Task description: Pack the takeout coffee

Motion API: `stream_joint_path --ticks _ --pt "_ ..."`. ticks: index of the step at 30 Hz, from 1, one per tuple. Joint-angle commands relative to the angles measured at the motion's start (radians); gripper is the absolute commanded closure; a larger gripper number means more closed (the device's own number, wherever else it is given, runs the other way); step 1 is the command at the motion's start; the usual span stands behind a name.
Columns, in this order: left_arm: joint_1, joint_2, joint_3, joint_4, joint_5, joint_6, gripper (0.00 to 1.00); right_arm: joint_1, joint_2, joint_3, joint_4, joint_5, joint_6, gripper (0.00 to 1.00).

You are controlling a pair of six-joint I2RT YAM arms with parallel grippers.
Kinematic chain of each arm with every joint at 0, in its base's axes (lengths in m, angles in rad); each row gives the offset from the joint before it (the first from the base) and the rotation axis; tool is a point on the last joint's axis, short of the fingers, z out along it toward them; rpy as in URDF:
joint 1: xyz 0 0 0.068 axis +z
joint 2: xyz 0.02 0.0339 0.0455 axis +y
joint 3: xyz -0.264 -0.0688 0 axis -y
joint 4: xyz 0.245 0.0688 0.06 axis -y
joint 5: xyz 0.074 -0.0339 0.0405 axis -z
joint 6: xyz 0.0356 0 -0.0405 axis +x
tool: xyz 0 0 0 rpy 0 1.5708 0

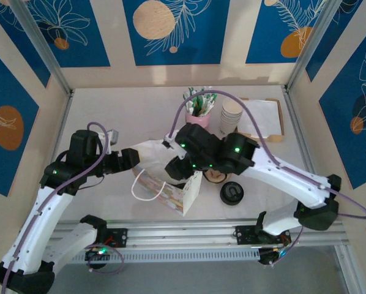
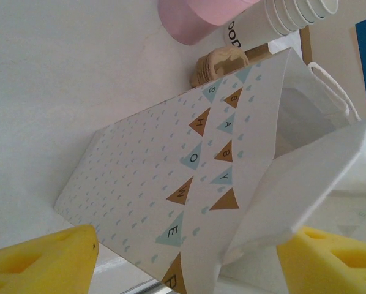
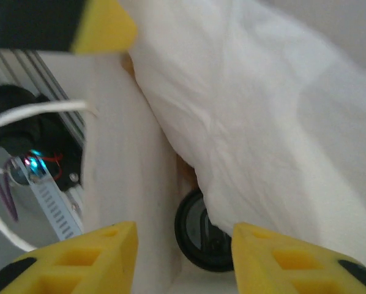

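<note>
**Paper bag loaded, coffee released**

Left gripper (image 2: 189, 245): yellow pads apart, with the white mouth flap of the paper bag (image 2: 158, 184) running down between them. Can't tell whether either pad touches the paper. Its job looks like keeping the mouth spread.

Bag sits mid-table, patterned face toward the left wrist camera.

Right gripper (image 3: 184, 236): above the bag mouth, fingers apart, clamped on nothing.

The takeout coffee (image 3: 201, 242) sits low inside the bag below those fingertips, black lid up. There is a clear gap to the left finger, and crumpled white paper overhangs the lid's right edge.

Judgement: placement is done and the cup is already released. The next move is to close the right gripper again.

Black lid stack (image 1: 232, 194) sits on the table right of the bag and is not part of this job.
</note>
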Motion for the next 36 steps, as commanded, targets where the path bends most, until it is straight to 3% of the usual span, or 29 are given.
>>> stream_joint_path --ticks 1,7,11,17,20,24,28,36 --pt "-0.015 -0.004 0.023 0.004 -0.013 -0.005 0.23 -0.006 -0.077 -0.025 0.082 0.086 0.028 0.49" --pt "-0.017 -0.012 0.029 0.008 -0.023 -0.011 0.23 -0.09 -0.095 -0.059 0.084 0.198 0.13 0.35" --pt "-0.018 -0.024 0.039 0.002 -0.038 -0.012 0.23 -0.154 -0.07 -0.06 0.097 0.125 0.167 0.34" --pt "-0.018 -0.043 0.051 -0.012 -0.054 -0.01 0.23 -0.158 -0.016 -0.046 0.125 0.078 0.14 0.35" --pt "-0.018 -0.045 0.053 -0.019 -0.06 -0.011 0.23 -0.158 0.009 -0.027 0.115 0.071 0.137 0.51" --pt "-0.018 -0.049 0.061 -0.023 -0.072 -0.011 0.23 -0.135 0.018 -0.007 0.101 0.073 0.127 0.83" --pt "-0.018 -0.05 0.067 -0.021 -0.08 -0.012 0.23 -0.085 0.014 -0.002 0.072 0.107 0.106 1.0" --pt "-0.019 -0.059 0.073 -0.015 -0.102 -0.017 0.23 -0.014 0.05 0.0 -0.032 0.125 0.087 1.0"
